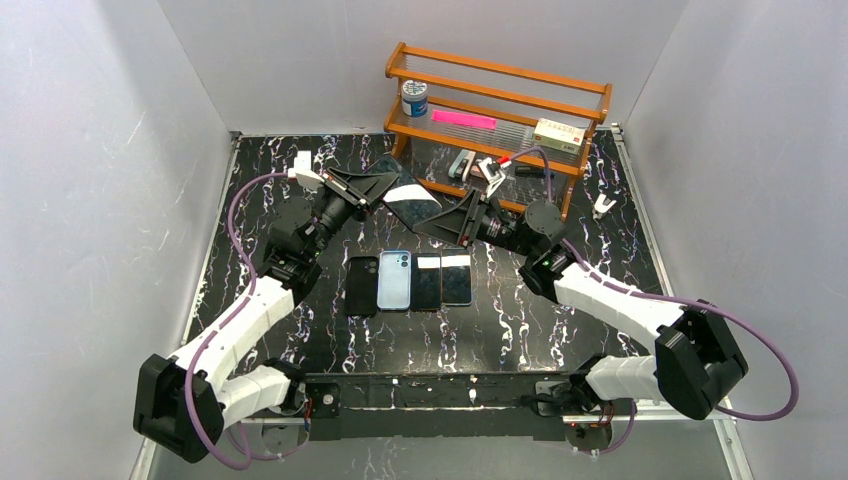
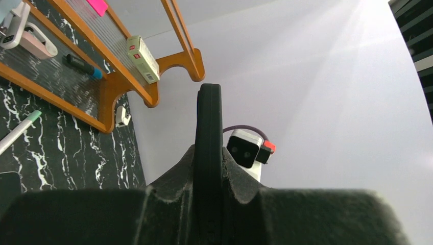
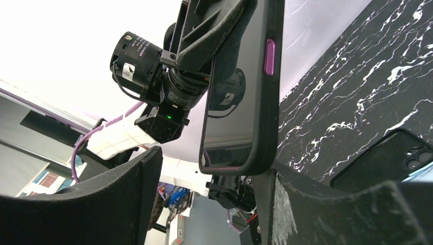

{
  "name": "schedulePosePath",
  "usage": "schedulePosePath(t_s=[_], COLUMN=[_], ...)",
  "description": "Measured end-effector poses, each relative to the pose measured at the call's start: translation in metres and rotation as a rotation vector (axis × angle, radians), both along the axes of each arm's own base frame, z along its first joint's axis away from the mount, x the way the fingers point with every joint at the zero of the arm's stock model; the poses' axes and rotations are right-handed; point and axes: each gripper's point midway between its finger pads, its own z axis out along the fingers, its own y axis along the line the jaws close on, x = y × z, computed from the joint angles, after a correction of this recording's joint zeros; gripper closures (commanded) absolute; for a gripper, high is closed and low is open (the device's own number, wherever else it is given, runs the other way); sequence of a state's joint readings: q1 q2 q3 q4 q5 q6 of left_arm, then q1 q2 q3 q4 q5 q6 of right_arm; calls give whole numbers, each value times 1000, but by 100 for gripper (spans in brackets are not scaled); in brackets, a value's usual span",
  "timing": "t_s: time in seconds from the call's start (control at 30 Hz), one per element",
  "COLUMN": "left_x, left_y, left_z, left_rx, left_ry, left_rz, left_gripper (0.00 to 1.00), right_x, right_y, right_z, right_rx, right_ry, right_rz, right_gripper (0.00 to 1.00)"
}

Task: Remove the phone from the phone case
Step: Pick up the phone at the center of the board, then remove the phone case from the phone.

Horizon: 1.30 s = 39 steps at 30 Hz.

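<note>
- phone (image 3: 235, 102) hangs in mid-air above the table, just in front of the shelf, inside its phone case (image 3: 274, 117), which the left gripper (image 2: 209, 153) pinches tight at one end.
- right gripper (image 3: 212, 168) faces it from the other side with jaws spread wide; the case's free end lies between them, close to one finger, and i cannot tell if it touches.
- by my judgement nothing is separated yet: the dark rim wraps the screen all round, purple side button (image 3: 269, 56) included, so working the phone free is all left to do.
- four other handsets or cases (image 1: 394, 279) lie in a row on the marbled table (image 1: 500, 330).
- writing: the small box (image 2: 142, 61) on the wooden shelf (image 2: 108, 104) bears a red mark, and the left arm's motor has a white sticker (image 3: 128, 71); both are too small to read, and no brand shows on the phone.
</note>
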<state>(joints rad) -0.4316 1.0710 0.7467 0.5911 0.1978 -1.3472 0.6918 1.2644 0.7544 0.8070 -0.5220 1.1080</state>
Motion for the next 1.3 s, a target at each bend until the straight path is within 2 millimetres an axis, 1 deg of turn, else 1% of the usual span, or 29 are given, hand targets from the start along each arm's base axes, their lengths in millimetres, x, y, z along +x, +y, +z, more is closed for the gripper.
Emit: schedulePosePath(t_s=[0.17,0.33,0.4,0.63,0.9,1.2,1.3], left_x=[-3,-7,-8,-8,-10,-6,-6], left_y=[-6,-10,-10,-9,-10,-6,-6], left_z=[4,5,4,-1,1,1,1], left_rx=[-29,-54,-72,-112,-128,-124,-123], left_ry=[4,7,18,55,58,55,55], left_rz=[4,6,12,28,26,60,60], left_gripper=[100,100,100,100,100,100,100], right_x=[-7,-4,-3,-5,-8,-8,-8], right_y=[8,8,7,6,3,2,2], right_z=[2,4,5,2,7,4,3], right_rx=[7,16,16,17,23,13,11], right_ry=[-12,-19,-19,-28,-48,-44,-48], right_rz=[-1,-23,-28,-32,-35,-36,-38], right_gripper=[38,48,50,50,51,52,57])
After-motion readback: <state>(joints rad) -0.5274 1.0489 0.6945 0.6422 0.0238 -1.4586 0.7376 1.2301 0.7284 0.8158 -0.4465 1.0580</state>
